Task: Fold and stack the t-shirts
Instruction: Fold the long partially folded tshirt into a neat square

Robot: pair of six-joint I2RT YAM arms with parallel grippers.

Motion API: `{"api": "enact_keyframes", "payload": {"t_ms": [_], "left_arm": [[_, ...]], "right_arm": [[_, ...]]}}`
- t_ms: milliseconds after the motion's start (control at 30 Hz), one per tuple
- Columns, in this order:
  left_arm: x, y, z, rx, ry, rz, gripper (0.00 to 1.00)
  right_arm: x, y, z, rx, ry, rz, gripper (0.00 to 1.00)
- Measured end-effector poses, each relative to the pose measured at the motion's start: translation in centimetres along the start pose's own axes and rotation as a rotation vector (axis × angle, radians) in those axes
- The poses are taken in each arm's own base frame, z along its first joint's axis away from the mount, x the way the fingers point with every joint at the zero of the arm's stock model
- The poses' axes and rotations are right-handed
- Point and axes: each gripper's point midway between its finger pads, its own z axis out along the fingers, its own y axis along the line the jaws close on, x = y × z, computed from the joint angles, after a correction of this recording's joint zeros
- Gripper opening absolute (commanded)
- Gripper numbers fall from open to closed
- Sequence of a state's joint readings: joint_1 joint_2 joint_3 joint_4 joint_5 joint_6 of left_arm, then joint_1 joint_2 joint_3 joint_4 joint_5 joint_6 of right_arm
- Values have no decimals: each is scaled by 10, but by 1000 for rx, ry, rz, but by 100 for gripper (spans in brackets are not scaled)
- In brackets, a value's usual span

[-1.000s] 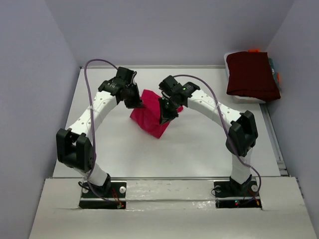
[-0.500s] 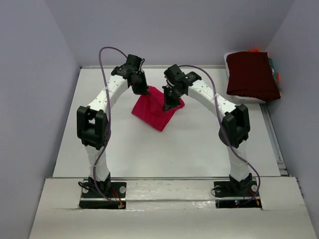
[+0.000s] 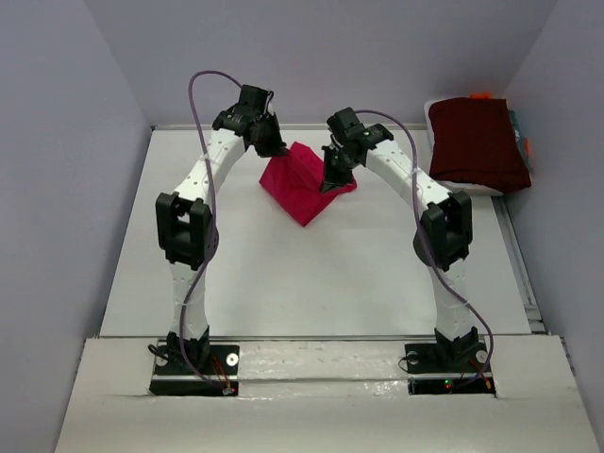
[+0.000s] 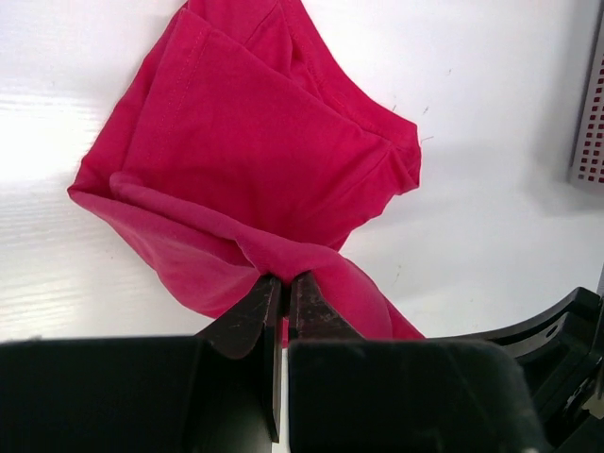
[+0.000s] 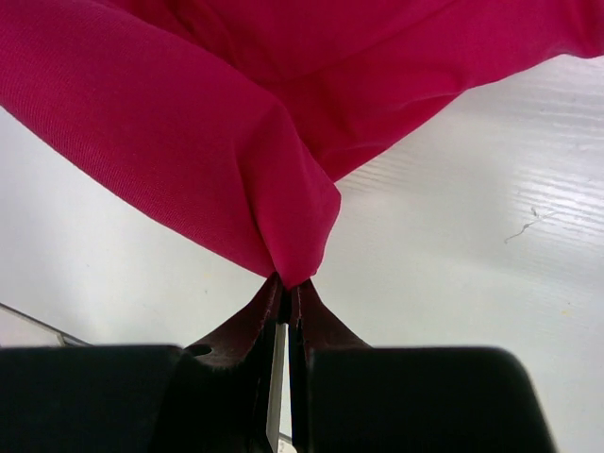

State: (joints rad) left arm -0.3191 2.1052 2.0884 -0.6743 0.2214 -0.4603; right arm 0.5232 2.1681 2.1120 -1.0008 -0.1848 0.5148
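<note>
A crimson-pink t-shirt [image 3: 304, 182] is bunched between my two arms at the far middle of the table, its lower corner resting on the surface. My left gripper [image 3: 274, 151] is shut on its left upper edge; in the left wrist view the cloth [image 4: 255, 160] spreads out from the pinched fold at my left gripper [image 4: 284, 280]. My right gripper [image 3: 330, 181] is shut on the right edge, and the cloth [image 5: 217, 142] hangs from the closed tips of that right gripper [image 5: 289, 286]. A dark maroon t-shirt [image 3: 477, 142] lies folded at the far right.
The maroon tee sits on a white tray [image 3: 472, 187] at the table's far right corner. Grey walls close in the back and both sides. A perforated grey panel [image 4: 592, 113] shows at the right edge of the left wrist view.
Both arms have carried the pink t-shirt away from me toward the back wall, stretching further out. Both grippers stayed shut on the cloth.
</note>
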Motion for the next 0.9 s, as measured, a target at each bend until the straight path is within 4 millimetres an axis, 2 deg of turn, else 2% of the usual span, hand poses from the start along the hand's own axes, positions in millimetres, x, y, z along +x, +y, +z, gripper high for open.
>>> {"api": "enact_keyframes", "payload": {"t_ms": [233,400,633,767,900], "left_arm": [[-14,-8,13,54,-37,4,6],[-24,-16,38,118,-65,0,6],[-23,-13,75,152,-56,-24,6],[-29,-18,84,185,-73,-26,6],[-40,-29,82,233,-117,-15,6]], "right_arm": [[-27,-11,0,9,-55,23,7],[-44,-27,9,24,-74,53,7],[-64,-55,19,58,-93,96,7],[-71,-63,16,68,-113,109,7],[-82,-73,14,84,-145,122,7]]}}
